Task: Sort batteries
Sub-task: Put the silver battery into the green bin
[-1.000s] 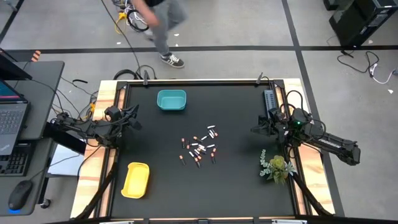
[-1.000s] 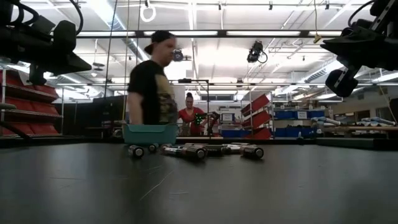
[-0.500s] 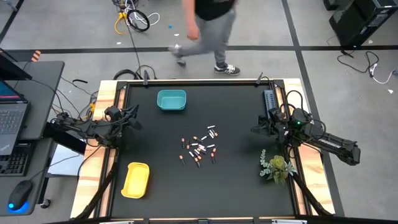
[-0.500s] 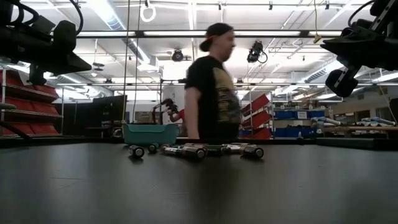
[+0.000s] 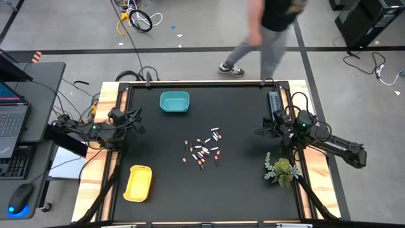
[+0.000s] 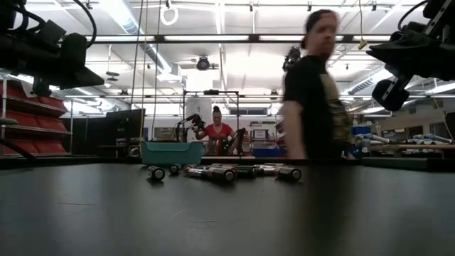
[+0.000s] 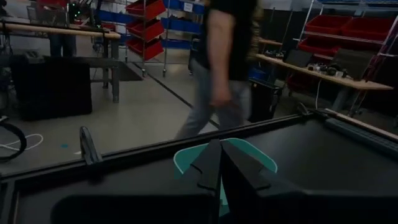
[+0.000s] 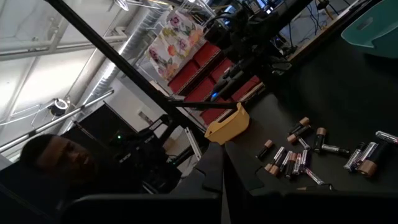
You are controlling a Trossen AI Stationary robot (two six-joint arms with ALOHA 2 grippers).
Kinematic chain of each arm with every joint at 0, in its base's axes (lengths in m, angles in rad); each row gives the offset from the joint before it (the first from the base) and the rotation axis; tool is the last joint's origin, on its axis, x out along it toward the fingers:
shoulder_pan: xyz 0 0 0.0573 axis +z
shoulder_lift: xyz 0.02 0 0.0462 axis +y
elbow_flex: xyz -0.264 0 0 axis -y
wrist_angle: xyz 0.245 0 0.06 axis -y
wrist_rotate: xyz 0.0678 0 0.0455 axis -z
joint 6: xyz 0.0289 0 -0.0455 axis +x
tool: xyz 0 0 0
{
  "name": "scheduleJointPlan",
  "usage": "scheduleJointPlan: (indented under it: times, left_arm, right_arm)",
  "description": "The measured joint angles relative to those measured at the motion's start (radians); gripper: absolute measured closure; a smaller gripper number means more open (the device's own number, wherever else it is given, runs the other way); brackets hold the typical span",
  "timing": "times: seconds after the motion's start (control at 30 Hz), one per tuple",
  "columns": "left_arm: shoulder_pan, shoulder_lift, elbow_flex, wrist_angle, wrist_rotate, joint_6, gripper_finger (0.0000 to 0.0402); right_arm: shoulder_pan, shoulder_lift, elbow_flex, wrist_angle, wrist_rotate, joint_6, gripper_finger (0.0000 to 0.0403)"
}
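Several small batteries (image 5: 202, 152), whitish-silver and red/dark, lie scattered on the black mat at the table's middle; they also show in the low view (image 6: 224, 171) and the right wrist view (image 8: 298, 158). A teal bin (image 5: 174, 102) stands near the far edge. A yellow bin (image 5: 138, 183) stands near the front left. My left gripper (image 5: 138, 121) hovers shut at the table's left edge, pointing level toward the teal bin (image 7: 186, 160). My right gripper (image 5: 258, 132) hovers shut at the right edge, pointing level toward the batteries. Neither touches anything.
A small green plant (image 5: 281, 170) stands at the right, near my right arm. A grey ribbed strip (image 5: 274, 104) lies along the far right edge. A person (image 5: 269, 31) walks past beyond the far edge. Bare mat surrounds the batteries.
My left gripper has rolled slightly about its own line while staying in place, still shut. The person beyond the far edge has walked from the left toward the right. The batteries and bins have not moved.
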Motion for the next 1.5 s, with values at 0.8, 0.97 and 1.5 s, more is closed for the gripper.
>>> scheduleJointPlan:
  times: [0.8, 0.97, 1.5]
  left_arm:
    - [0.002, 0.006, -0.108, 0.500, -0.303, 0.102, 0.0376]
    - [-0.004, 0.006, -0.108, 0.546, -0.233, 0.269, 0.0376]
    - [-0.006, 0.006, -0.108, 0.498, 0.362, 0.232, 0.0376]
  right_arm:
    - [0.000, 0.000, 0.000, 0.008, 0.000, 0.000, 0.0400]
    - [0.000, 0.000, 0.000, 0.008, 0.000, 0.000, 0.0400]
    - [0.000, 0.000, 0.000, 0.008, 0.000, 0.000, 0.0400]
